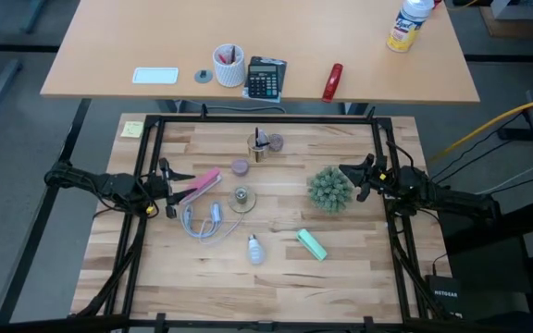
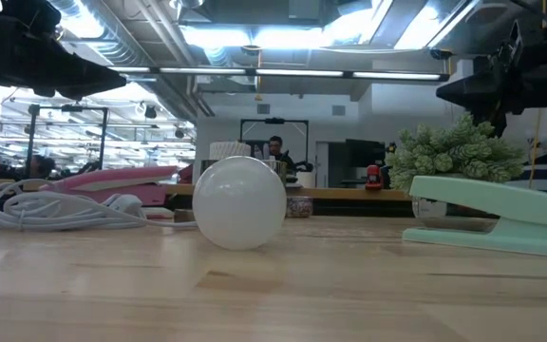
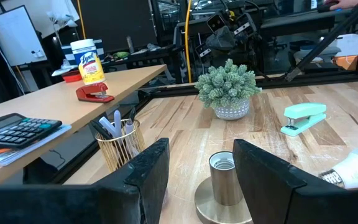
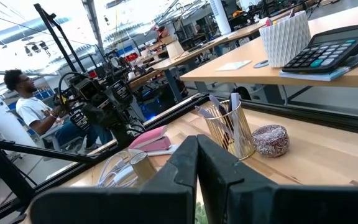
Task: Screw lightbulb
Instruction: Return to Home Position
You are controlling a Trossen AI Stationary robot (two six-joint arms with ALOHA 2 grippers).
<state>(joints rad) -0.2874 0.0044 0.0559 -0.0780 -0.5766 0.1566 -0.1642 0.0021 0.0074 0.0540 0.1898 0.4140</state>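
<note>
The frosted-white lightbulb lies on its side on the wooden table, near the front middle; it also shows in the low view and the left wrist view. The tan disc socket with its metal centre stands farther back. My left gripper is open and empty at the table's left, pointing level toward the socket. My right gripper is shut and empty at the table's right, beside the plant.
A mint-green stapler lies right of the bulb. A pink stapler and a white cable lie by my left gripper. A small potted plant, a gold pen holder and a small round tin stand behind.
</note>
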